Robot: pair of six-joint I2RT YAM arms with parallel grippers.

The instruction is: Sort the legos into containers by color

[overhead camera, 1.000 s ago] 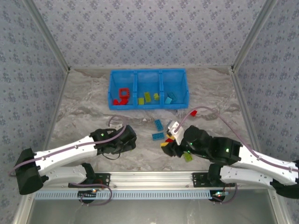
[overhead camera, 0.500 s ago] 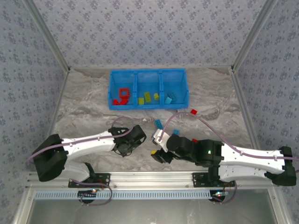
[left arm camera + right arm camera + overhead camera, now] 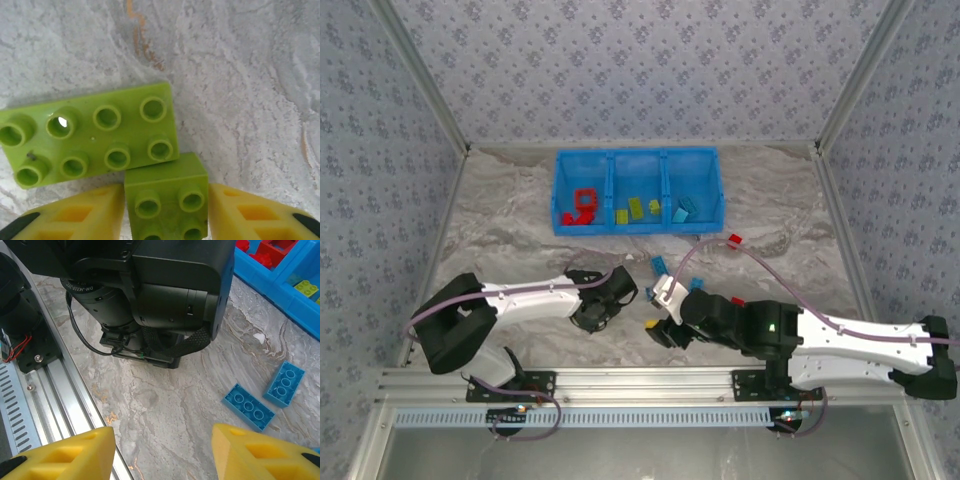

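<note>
Top external view: the marbled bench (image 3: pixel 500 230) is seen with the blue bin (image 3: pixel 638 153) at its far side, red bricks (image 3: pixel 582 205), lime bricks (image 3: pixel 635 209) and light blue bricks (image 3: pixel 683 210) kept in separate compartments. The right gripper (image 3: pixel 162 440) is held partly open and empty, near two loose blue bricks (image 3: pixel 248 407) (image 3: pixel 284 383). The left gripper (image 3: pixel 166 197) is clamped on a small lime brick (image 3: pixel 165 175), right against a longer lime brick (image 3: pixel 90 132).

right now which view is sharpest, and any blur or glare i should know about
Left wrist view: the small lime brick and the long lime brick are crisp, the yellow fingers at the bottom edge soft. Right wrist view: the light blue bricks are clear, its own fingers blurred. Top external view: even light, no glare, but bricks in the blue bin are tiny.
</note>
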